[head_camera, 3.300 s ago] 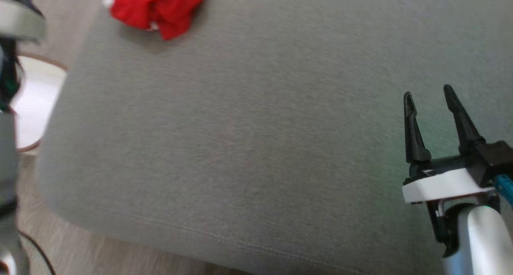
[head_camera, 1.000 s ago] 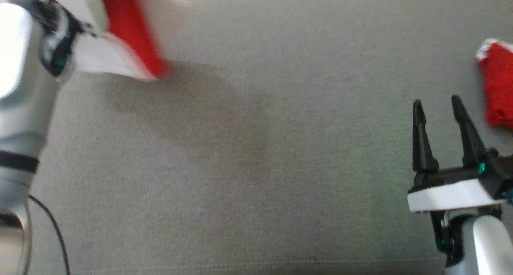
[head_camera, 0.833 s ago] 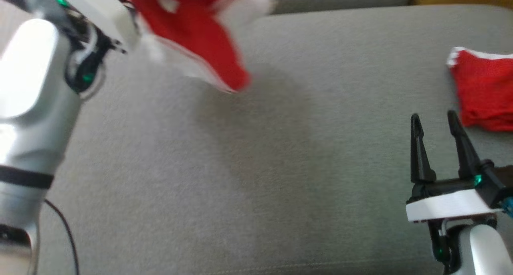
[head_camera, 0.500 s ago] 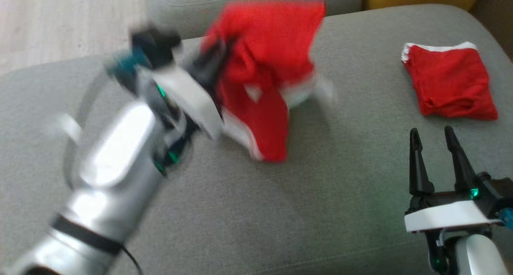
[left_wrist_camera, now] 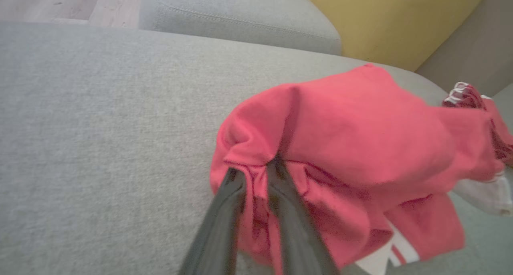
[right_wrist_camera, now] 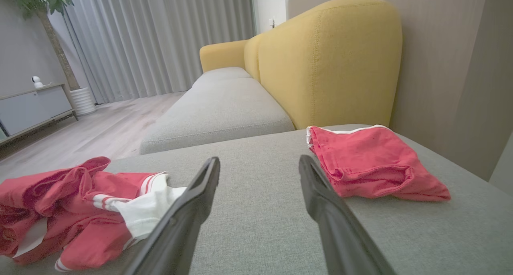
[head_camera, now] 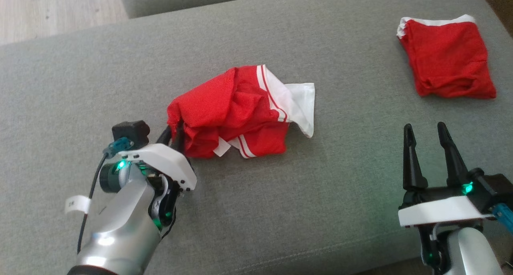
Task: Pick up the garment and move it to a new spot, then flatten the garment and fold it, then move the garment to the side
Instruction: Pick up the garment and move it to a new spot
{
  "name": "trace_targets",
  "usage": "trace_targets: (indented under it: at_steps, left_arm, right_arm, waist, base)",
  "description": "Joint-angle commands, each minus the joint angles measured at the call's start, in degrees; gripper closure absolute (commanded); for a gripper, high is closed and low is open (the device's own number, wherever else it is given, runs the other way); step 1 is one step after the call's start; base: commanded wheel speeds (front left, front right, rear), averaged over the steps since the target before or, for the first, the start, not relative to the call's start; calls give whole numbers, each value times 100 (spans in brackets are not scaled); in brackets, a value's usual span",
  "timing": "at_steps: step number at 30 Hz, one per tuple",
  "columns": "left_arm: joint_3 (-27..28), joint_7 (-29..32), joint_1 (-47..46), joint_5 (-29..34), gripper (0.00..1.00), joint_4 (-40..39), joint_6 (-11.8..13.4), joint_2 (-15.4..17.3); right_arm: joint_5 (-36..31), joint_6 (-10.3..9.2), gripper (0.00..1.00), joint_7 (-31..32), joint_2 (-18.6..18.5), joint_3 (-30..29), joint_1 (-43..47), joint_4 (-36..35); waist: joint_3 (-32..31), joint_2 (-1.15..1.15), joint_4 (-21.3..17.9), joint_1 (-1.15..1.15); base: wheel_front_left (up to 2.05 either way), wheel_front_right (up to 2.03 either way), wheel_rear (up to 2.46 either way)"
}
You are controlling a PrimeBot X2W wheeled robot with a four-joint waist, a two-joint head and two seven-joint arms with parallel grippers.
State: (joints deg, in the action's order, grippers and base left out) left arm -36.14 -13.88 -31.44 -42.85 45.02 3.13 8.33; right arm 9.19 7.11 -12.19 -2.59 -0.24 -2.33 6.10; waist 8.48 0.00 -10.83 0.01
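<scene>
The garment (head_camera: 236, 110) is a crumpled red piece with white stripes and white lining, lying in a heap in the middle of the grey cushion (head_camera: 340, 195). It also appears in the left wrist view (left_wrist_camera: 360, 146) and at the lower left of the right wrist view (right_wrist_camera: 80, 203). My left gripper (head_camera: 176, 132) sits at the heap's left edge, shut on a fold of red cloth; the left wrist view shows the two fingers (left_wrist_camera: 224, 211) pinching it. My right gripper (head_camera: 425, 130) hovers open at the lower right, apart from both red pieces.
A second red garment (head_camera: 447, 58), folded, lies at the cushion's far right corner and shows in the right wrist view (right_wrist_camera: 372, 162). A yellow sofa back (right_wrist_camera: 328, 58) rises behind it. Wooden floor (head_camera: 52, 10) lies beyond the cushion's far left edge.
My left arm has swung the garment from high at the left down onto the middle of the cushion, where it now rests. The head camera has shifted. The right gripper stays open.
</scene>
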Motion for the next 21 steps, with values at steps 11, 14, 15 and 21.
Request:
trace_targets:
  at_steps: [11, 14, 15, 21]
  left_arm:
    - [670, -110, -196, 692, 0, -295, -207, -68]
    - [779, -110, -15, 969, 0, -552, -281, -87]
    - [820, -111, 55, 1049, 0, -640, -299, -93]
    - [1161, -111, 574, 1510, 0, -1309, -277, -83]
  right_arm:
    - [-46, 37, 0, -145, -29, 120, -260, 47]
    - [-79, 37, 0, -140, -29, 83, -220, 93]
    - [-86, 37, 0, -142, -29, 66, -202, 107]
    - [-202, 37, 0, -140, -29, -55, -118, 279]
  waist:
    - [-128, 0, 384, -1]
    - [-309, 0, 527, -1]
    - [-376, 0, 582, -1]
    - [-707, 0, 913, -1]
  base:
    - [0, 0, 0]
    - [0, 0, 0]
    - [0, 0, 0]
    - [0, 0, 0]
